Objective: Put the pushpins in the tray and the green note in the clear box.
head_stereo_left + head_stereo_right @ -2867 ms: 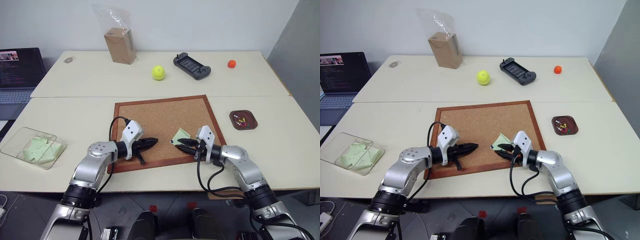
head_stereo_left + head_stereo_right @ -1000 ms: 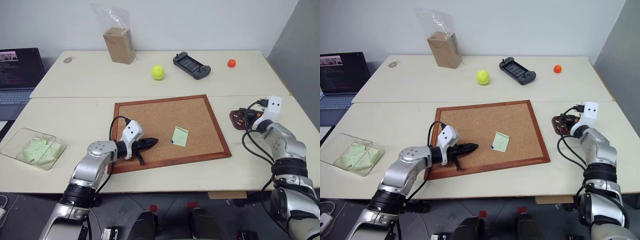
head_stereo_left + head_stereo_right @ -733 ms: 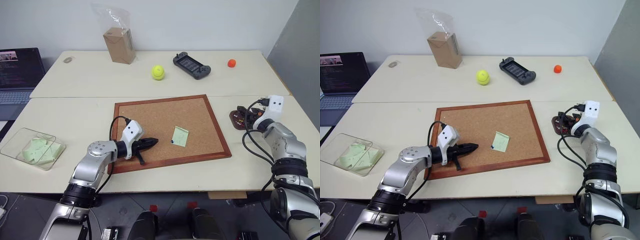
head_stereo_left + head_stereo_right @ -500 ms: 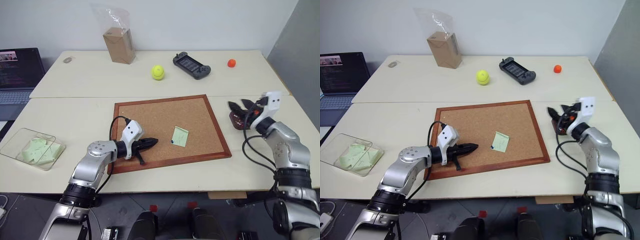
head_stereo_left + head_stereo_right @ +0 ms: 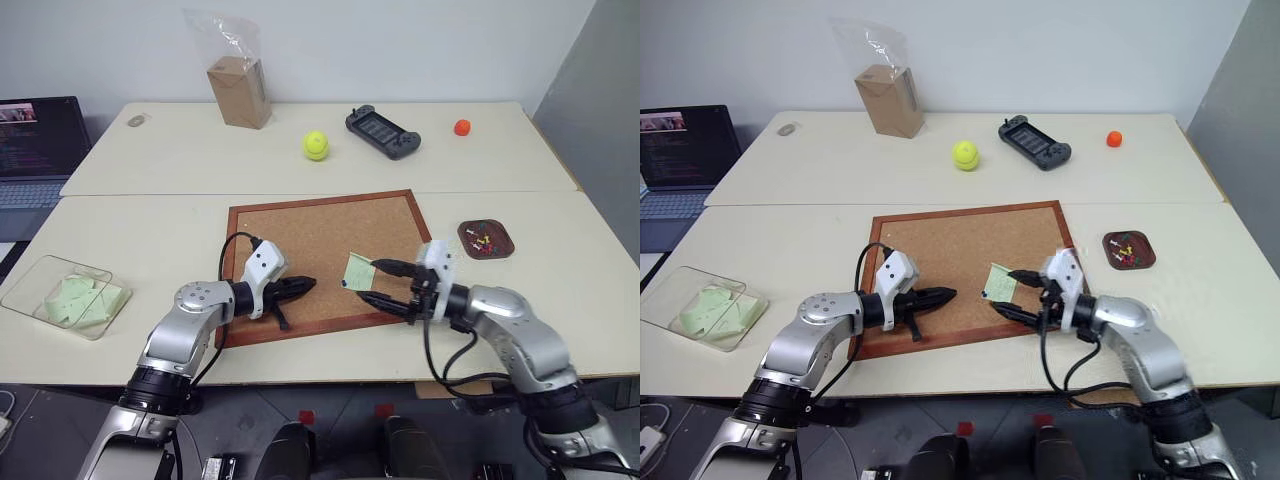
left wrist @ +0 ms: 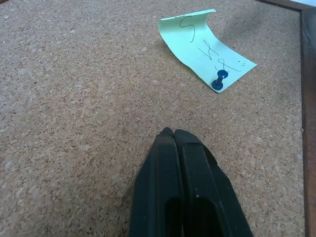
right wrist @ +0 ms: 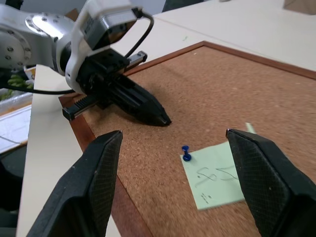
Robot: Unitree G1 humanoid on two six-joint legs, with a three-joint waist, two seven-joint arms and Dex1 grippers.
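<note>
The green note (image 5: 359, 270) lies on the cork board (image 5: 300, 230), one edge curled up, held down by a blue pushpin (image 6: 219, 81) at its near corner. My right gripper (image 5: 374, 284) is open, its fingers (image 7: 101, 173) spread wide over the right edge of the note with nothing in their grip. My left gripper (image 5: 310, 284) is shut and empty, its tip resting low over the board to the left of the note. The tray (image 5: 500, 252) sits on the table right of the board with several pushpins (image 5: 484, 240) in it. The clear box (image 5: 28, 283) is at the far left.
The clear box holds several green slips (image 5: 85, 298). At the back stand a bagged cardboard box (image 5: 238, 90), a yellow-green ball (image 5: 316, 145), a game controller (image 5: 383, 132) and a small orange thing (image 5: 462, 127). A laptop (image 5: 35, 140) sits far left.
My right arm has swung from the tray back over the cork board to the note's right side, its fingers open wider. The left arm has not moved.
</note>
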